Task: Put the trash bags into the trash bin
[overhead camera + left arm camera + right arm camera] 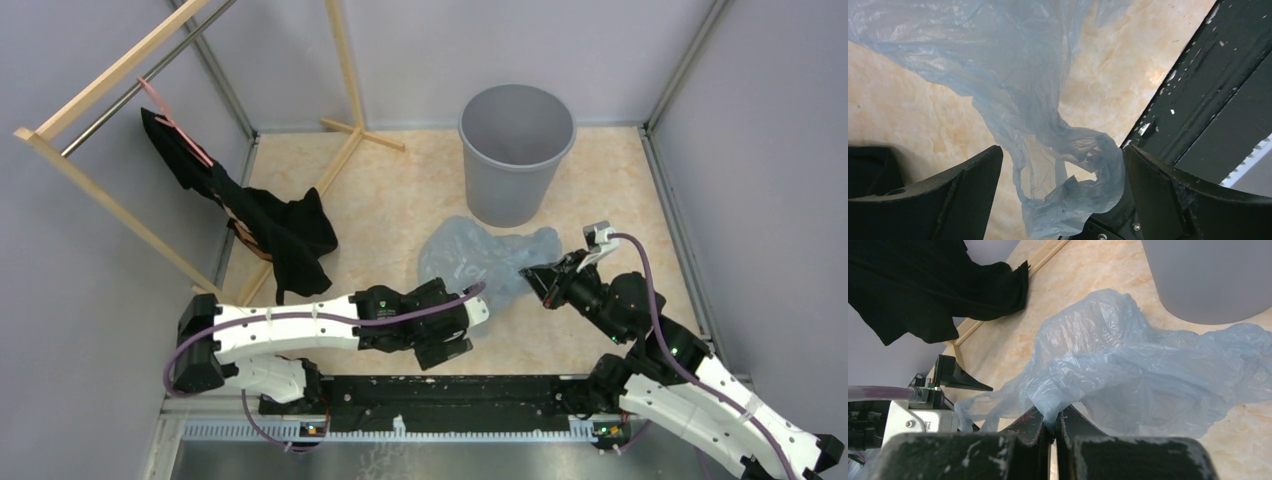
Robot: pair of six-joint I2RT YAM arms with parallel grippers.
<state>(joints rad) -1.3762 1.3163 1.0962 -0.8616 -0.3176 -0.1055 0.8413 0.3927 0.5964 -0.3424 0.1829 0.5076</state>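
The trash bag (480,258) hangs crumpled from my right gripper over the table (390,195), outside the trash bin (512,195) and just on the near side of its base. The bin stands upright toward the back of the table, its mouth open upward. My right gripper (532,276) is clenched on the bag: in my right wrist view the two fingers (1034,426) meet with a pinched fold of pale-blue film (1128,380) bunched up between them, and the rest of the bag fans out from that pinch toward the grey wall of the bin (1213,280). My left gripper (478,312) is released, its fingers (968,187) spread as wide as they go; a twisted, wrinkled tail of the bag (1048,105) runs down into the gap between them, close to one finger, though I cannot tell whether it touches, and nothing is pinched there. That gripper sits low at the bag's near-left corner, close to the black rail (1208,90) along the table's near edge. Off to the left, well apart from the bag, a black cloth (280,230) hangs from a wooden rack (100,70) with its lower end draped onto the table.
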